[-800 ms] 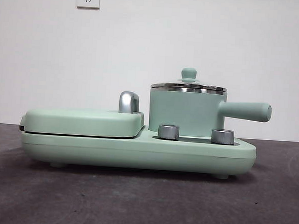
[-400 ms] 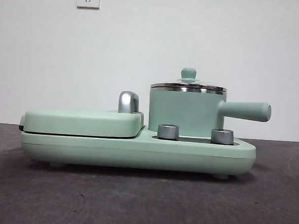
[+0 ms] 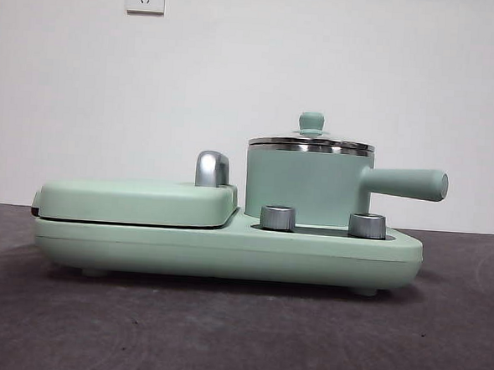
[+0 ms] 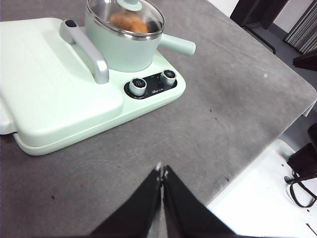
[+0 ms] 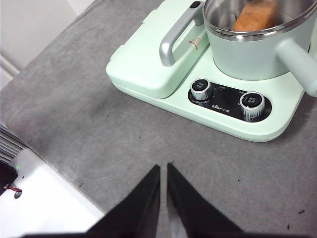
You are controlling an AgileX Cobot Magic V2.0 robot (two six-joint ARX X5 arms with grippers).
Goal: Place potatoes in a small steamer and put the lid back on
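Observation:
The small steamer (image 3: 307, 186) is a mint-green pot with a straight side handle, standing on the right half of a mint-green cooker base. The glass lid (image 3: 311, 142) with its green knob sits closed on the pot's rim. Through the glass the orange-brown potato (image 4: 128, 22) lies inside the small steamer (image 4: 124, 42); the right wrist view shows the potato (image 5: 255, 15) in the pot (image 5: 257, 49) too. My left gripper (image 4: 162, 171) hovers shut over bare table, well clear of the cooker. My right gripper (image 5: 163, 168) is shut as well, on the cooker's dial side.
The cooker base (image 3: 226, 247) carries a flat griddle cover (image 3: 137, 202) with a chrome handle (image 3: 212, 168) on its left half and two dials (image 3: 278, 217) in front of the pot. The table's edge (image 4: 262, 148) lies close to the left gripper.

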